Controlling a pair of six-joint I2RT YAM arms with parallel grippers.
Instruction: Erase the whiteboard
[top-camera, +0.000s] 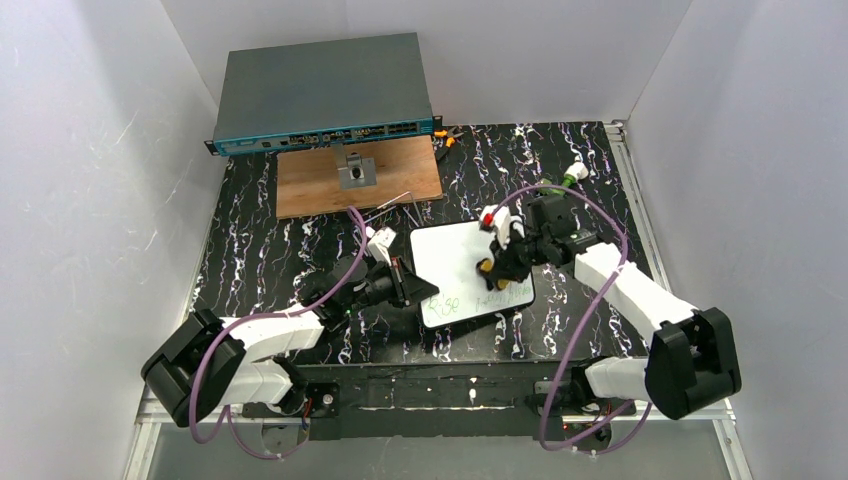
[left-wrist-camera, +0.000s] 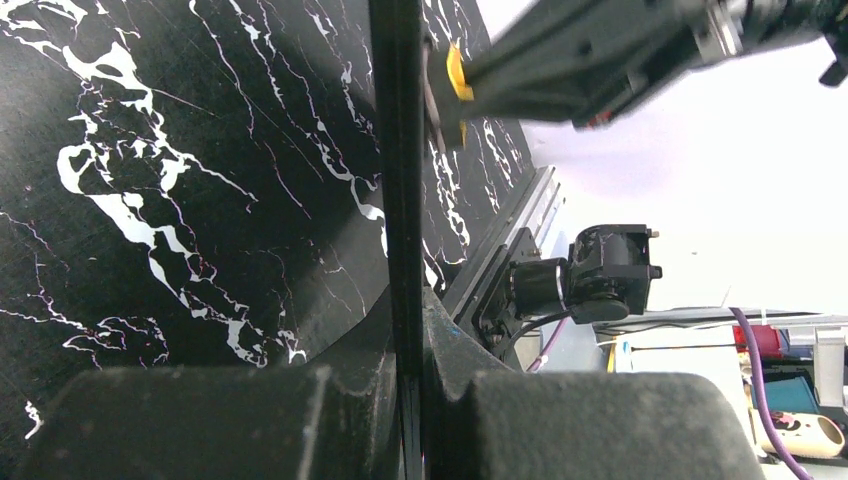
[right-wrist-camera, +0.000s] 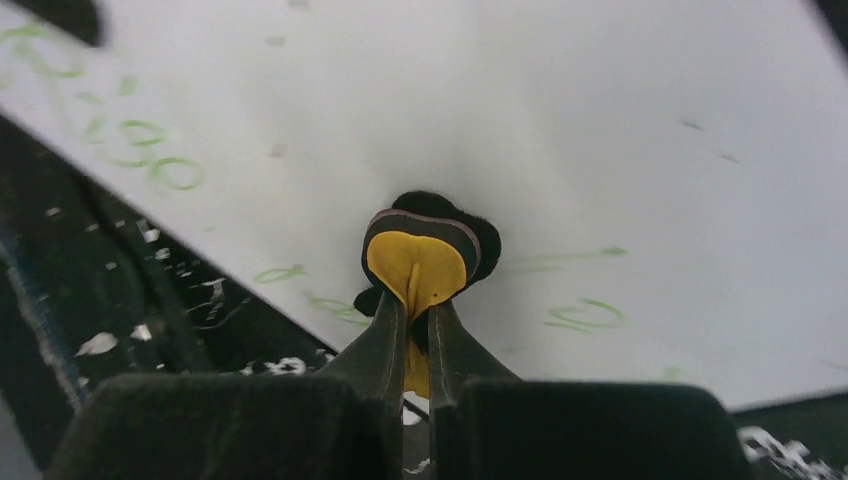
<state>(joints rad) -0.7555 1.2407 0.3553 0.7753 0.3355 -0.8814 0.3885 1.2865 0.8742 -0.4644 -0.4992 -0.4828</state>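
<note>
On the whiteboard (top-camera: 455, 250), the right gripper (right-wrist-camera: 415, 305) pinches a yellow eraser (right-wrist-camera: 418, 262) tight, green marks (top-camera: 480, 300) lying just nearward of it; the left gripper (top-camera: 405, 283) clamps the board's left edge.

The whiteboard (top-camera: 460, 262) was a small white rectangle with a thin black rim and rounded corners. It lay about midway between the left and right edges of the black marbled counter (top-camera: 270, 250), somewhat closer to the near edge than the far one and turned slightly askew to those edges. Green handwritten marks ran in a band along its near side, while the far part of its face was clean white. Its left rim sat pinched between the closed fingers of the left end effector (top-camera: 408, 280).
</note>
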